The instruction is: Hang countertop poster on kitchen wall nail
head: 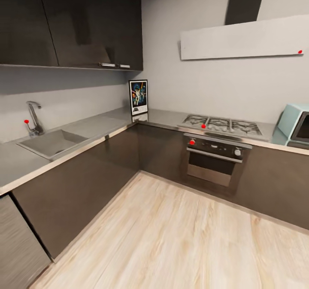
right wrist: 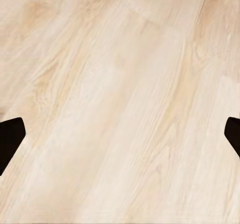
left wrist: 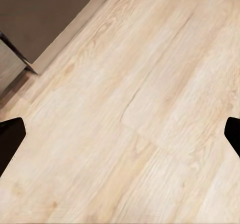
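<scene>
The poster (head: pixel 138 96) stands upright against the wall in the far corner of the kitchen countertop (head: pixel 90 128); it has a black frame, a white border and dark artwork. A small red dot (head: pixel 300 51) marks the white hood panel, and another red dot (head: pixel 26 121) sits on the tip of the tap's handle. In the left wrist view my left gripper (left wrist: pixel 121 136) is open, its dark fingertips (left wrist: pixel 10 141) wide apart over bare wood floor. In the right wrist view my right gripper (right wrist: pixel 121 136) is open too, over the same floor, with nothing between its fingers.
A sink (head: pixel 53 143) with a tap (head: pixel 34 117) is set in the left run of worktop. A gas hob (head: pixel 221 125) over an oven (head: pixel 212 160) and a light blue microwave (head: pixel 296 126) stand to the right. Dark wall cabinets (head: pixel 73 22) hang above. Wood floor (head: pixel 171 237) spreads ahead.
</scene>
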Motion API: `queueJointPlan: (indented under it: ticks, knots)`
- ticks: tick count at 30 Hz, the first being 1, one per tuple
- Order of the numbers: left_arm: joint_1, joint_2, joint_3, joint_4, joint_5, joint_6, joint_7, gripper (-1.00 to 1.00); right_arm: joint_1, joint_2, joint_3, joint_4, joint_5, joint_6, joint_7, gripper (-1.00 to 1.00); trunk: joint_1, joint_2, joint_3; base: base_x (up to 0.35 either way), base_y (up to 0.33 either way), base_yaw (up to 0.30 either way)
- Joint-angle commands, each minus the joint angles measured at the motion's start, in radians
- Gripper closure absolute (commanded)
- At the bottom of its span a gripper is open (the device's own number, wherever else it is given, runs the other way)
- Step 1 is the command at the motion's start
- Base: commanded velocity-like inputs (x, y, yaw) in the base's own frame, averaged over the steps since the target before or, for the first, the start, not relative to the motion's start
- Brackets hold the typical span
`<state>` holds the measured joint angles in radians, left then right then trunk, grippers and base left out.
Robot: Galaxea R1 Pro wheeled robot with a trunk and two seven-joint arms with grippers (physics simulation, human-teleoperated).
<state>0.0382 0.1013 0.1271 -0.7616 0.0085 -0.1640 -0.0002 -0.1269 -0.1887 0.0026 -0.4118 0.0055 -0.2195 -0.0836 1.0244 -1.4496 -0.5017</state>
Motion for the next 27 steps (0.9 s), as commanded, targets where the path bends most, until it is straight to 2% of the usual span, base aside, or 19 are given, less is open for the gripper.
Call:
queueJointPlan:
  ticks: [1, 7, 14, 27]
  knots:
    - [0.000, 0.000, 0.000, -0.001, 0.001, -0.002, 0.000, -1.00, 0.000, 0.000, 0.000, 0.001, 0.001, -0.003, -0.002, -1.00, 0.001, 0.000, -0.001, 0.336, 0.000, 0.205]
    - [0.000, 0.000, 0.000, 0.000, 0.001, -0.002, 0.000, -1.00, 0.000, -0.002, -0.001, 0.002, 0.001, -0.002, -0.002, -1.00, 0.001, 0.000, -0.001, 0.336, 0.000, 0.084]
    - [0.000, 0.000, 0.000, 0.001, 0.001, -0.002, 0.000, -1.00, 0.000, -0.004, 0.002, 0.059, 0.001, -0.001, -0.001, -1.00, 0.001, 0.000, -0.001, 0.336, 0.000, 0.007]
    - [0.000, 0.000, 0.001, 0.001, 0.001, -0.002, 0.000, -1.00, 0.000, -0.003, 0.002, 0.068, 0.001, -0.003, -0.002, -1.00, 0.001, 0.000, -0.001, 0.336, 0.000, 0.000]
